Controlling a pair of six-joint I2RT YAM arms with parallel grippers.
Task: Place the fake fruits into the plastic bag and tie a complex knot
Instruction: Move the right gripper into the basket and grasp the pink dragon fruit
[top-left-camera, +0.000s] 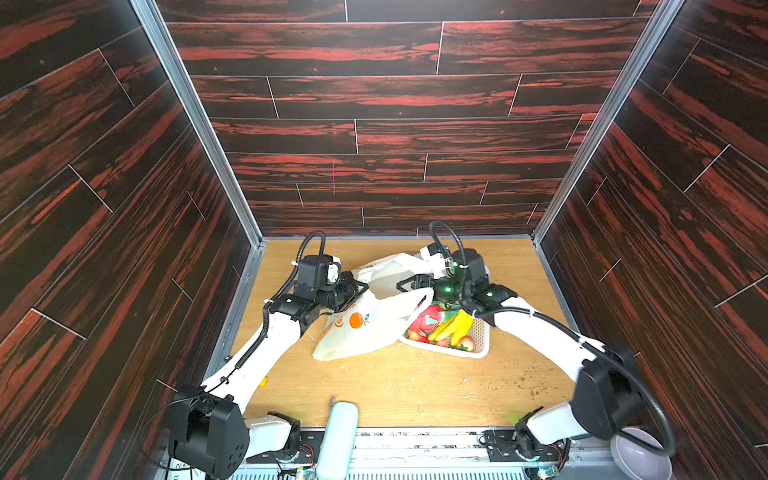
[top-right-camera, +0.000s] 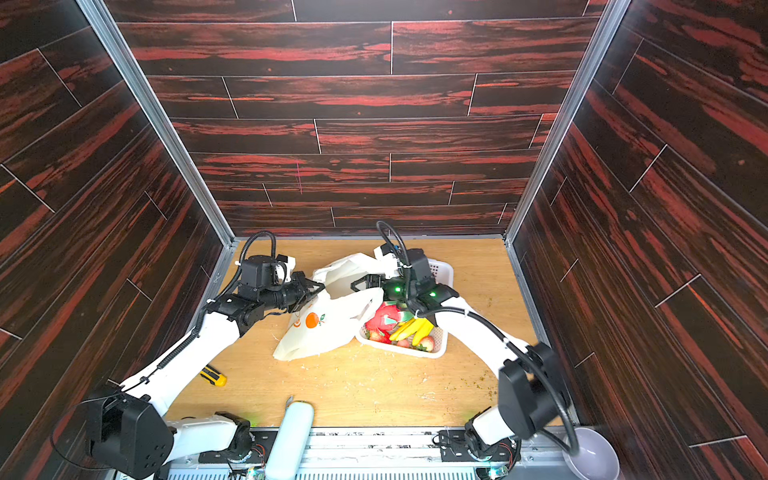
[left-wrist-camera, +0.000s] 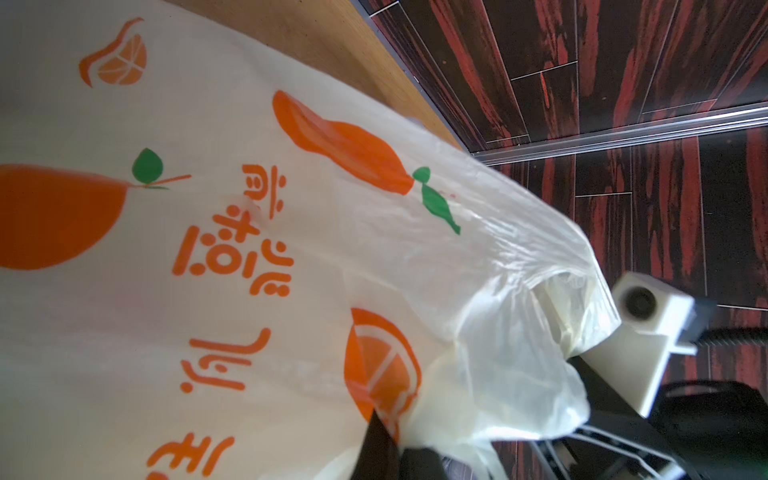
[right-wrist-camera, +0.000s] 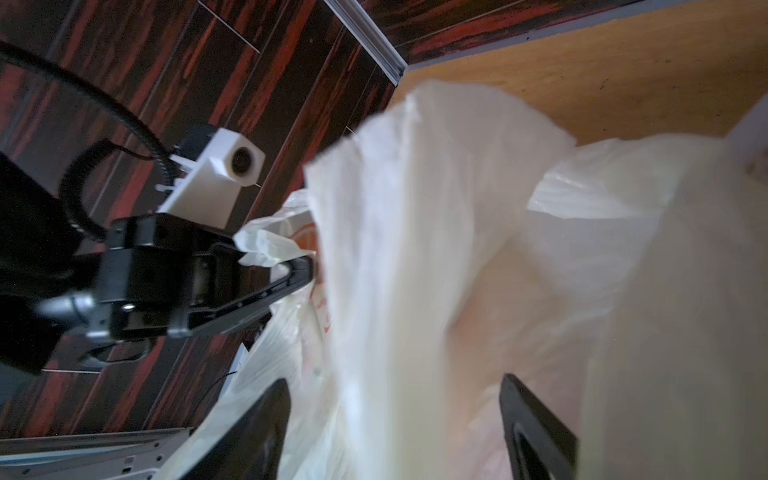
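Arms, both top views: both reach forward from the near edge with bent elbows. The left gripper (top-left-camera: 358, 291) and the right gripper (top-left-camera: 406, 284) face each other at the mouth of the plastic bag (top-left-camera: 365, 328).
Bag, both top views: its mouth is held up over the table (top-left-camera: 395, 386) by the left gripper, long axis diagonal, closed bottom toward near left, mouth toward far right. One edge is draped over the white basket (top-left-camera: 478, 351), which holds the fake fruits (top-left-camera: 453, 326).
Left wrist view: the jaws are closed and pinch the bag film; the orange print fills the picture.
Right wrist view: the fingers (right-wrist-camera: 257, 428) stand wide apart, loose bag film between them, nothing clamped.
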